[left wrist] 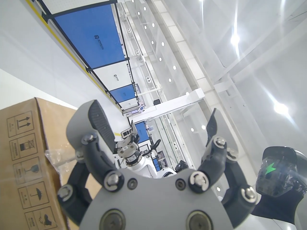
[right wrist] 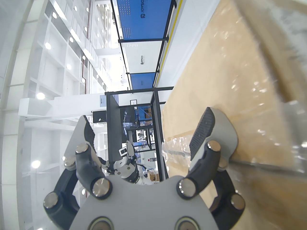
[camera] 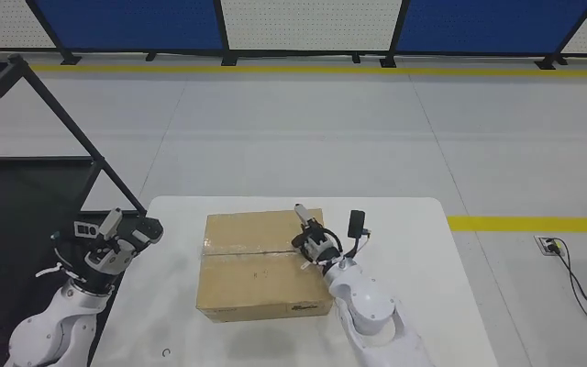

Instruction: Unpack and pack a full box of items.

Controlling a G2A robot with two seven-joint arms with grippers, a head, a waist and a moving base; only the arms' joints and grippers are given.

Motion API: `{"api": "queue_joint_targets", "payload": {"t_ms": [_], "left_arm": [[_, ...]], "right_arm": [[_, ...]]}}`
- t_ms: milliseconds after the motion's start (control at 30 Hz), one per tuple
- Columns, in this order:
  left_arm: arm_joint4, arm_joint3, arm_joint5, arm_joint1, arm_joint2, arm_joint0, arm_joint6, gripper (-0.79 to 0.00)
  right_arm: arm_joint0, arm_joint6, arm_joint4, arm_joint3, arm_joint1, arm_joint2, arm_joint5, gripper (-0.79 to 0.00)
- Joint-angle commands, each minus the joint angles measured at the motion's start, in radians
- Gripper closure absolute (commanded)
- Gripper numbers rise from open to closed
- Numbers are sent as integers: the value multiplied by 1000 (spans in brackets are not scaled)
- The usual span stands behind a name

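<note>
A closed cardboard box (camera: pixel 261 266) with clear tape along its top seam sits in the middle of the white table (camera: pixel 422 275). My right gripper (camera: pixel 308 231) is over the box's right end, by the seam. In the right wrist view this gripper (right wrist: pixel 145 132) is open, one finger (right wrist: pixel 203 130) right beside the taped box top (right wrist: pixel 227 72); whether it touches I cannot tell. My left gripper (camera: pixel 139 231) hangs off the table's left edge, apart from the box. It is open (left wrist: pixel 156 125) and holds nothing, with the box's printed side (left wrist: pixel 24 156) beside it.
A black metal frame (camera: pixel 64 119) stands to the left of the table. A small dark ring (camera: pixel 166 352) lies near the table's front left corner. Bare table surface lies to the right of the box and in front of it.
</note>
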Motion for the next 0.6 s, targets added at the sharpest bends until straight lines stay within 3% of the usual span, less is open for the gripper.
{"api": "queue_joint_targets", "payload": {"t_ms": [0,333,567], "left_arm": [[2,1,2,-1,2,-3,-1,-785],[16,12,14,-5,10,-27,-8,-785],[18,32,30,-8,16,-61,-22,-785]], "right_arm": [[-13,0,1,-17,6,29,3,-785],[-71,-21,47,-81,33,182,-12,-785],[-117,-55,135,-153,49,305,-80,-785]]}}
